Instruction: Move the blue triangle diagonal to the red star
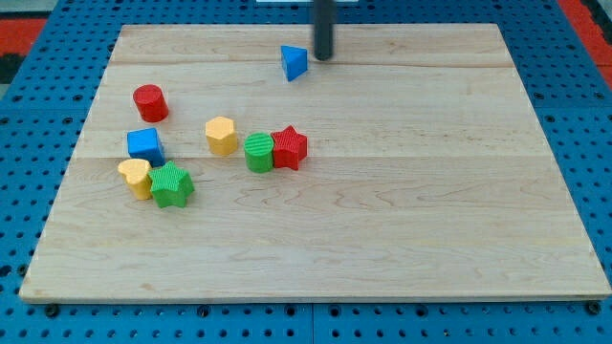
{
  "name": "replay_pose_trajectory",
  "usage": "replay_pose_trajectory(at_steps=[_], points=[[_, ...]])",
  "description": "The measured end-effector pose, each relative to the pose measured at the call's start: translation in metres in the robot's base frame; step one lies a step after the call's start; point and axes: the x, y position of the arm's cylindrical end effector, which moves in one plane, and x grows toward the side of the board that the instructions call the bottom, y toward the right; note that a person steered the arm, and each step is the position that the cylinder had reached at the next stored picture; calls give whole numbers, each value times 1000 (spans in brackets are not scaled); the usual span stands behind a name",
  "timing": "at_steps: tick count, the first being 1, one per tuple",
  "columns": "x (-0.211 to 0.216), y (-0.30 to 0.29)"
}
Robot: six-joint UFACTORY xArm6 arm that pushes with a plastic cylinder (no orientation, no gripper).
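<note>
While blue triangle (295, 63) is sitting well above red star (289, 147), near board's top edge, my tip (323, 57) is resting just right of triangle. No fingers, bare rod only. Judging: tip needing top-side contact, pushing down, keeping triangle off green block (258, 152) touching star's left.

The wooden board (402, 210) lies bare across its whole right half and along the view's bottom, so passage there is unhindered, and a bare strip also separates the blue triangle (295, 63) at the view's top from the cluster lower left. My tip (323, 57) stands just right of the triangle, near the top edge. The left side is crowded: red cylinder (150, 102), blue cube (144, 145), yellow hexagon (221, 136), green cylinder (258, 152) touching the red star (290, 147), and yellow heart (136, 177) touching the green star (171, 184), with narrow gaps between.
</note>
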Motion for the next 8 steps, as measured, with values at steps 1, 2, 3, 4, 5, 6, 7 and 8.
replay_pose_trajectory(at_steps=[1,2,3,4,5,6,7,8], points=[[0,-32],[-62,-44],[-39,-115],[12,-101],[24,-31],[-18,-103],[-51,-37],[-15,54]])
